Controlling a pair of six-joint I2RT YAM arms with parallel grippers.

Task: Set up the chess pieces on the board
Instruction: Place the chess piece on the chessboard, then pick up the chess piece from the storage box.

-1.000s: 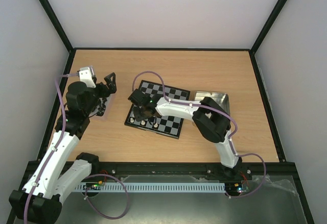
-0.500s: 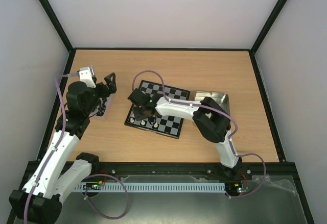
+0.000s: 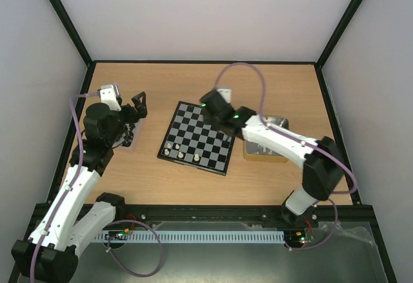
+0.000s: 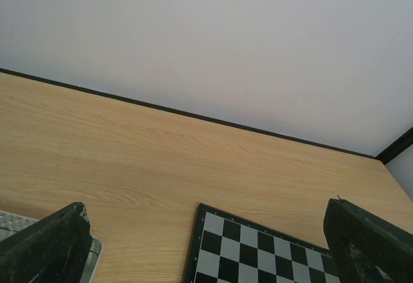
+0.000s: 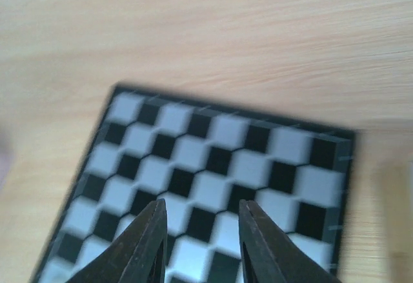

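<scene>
The board (image 3: 199, 138) lies mid-table, black and pale grey checks. Several cream chess pieces (image 3: 181, 155) stand along its near-left edge. My right gripper (image 3: 209, 102) hovers over the board's far right corner. In the right wrist view the right gripper (image 5: 202, 204) is open, with only blurred board squares (image 5: 226, 157) between its dark fingers (image 5: 150, 234). My left gripper (image 3: 138, 98) hangs left of the board, above a tin. Its fingers (image 4: 48, 244) stand wide open and empty, and a board corner (image 4: 258, 251) shows between them.
A silvery tin (image 3: 126, 136) sits under the left arm, its rim (image 4: 8, 222) showing in the left wrist view. Another tin (image 3: 266, 147) lies right of the board, partly under the right arm. Black frame rails and white walls bound the wooden table (image 3: 258, 86).
My right gripper has pulled away from the board's near-left squares to its far right corner and has opened. The left arm has not moved.
</scene>
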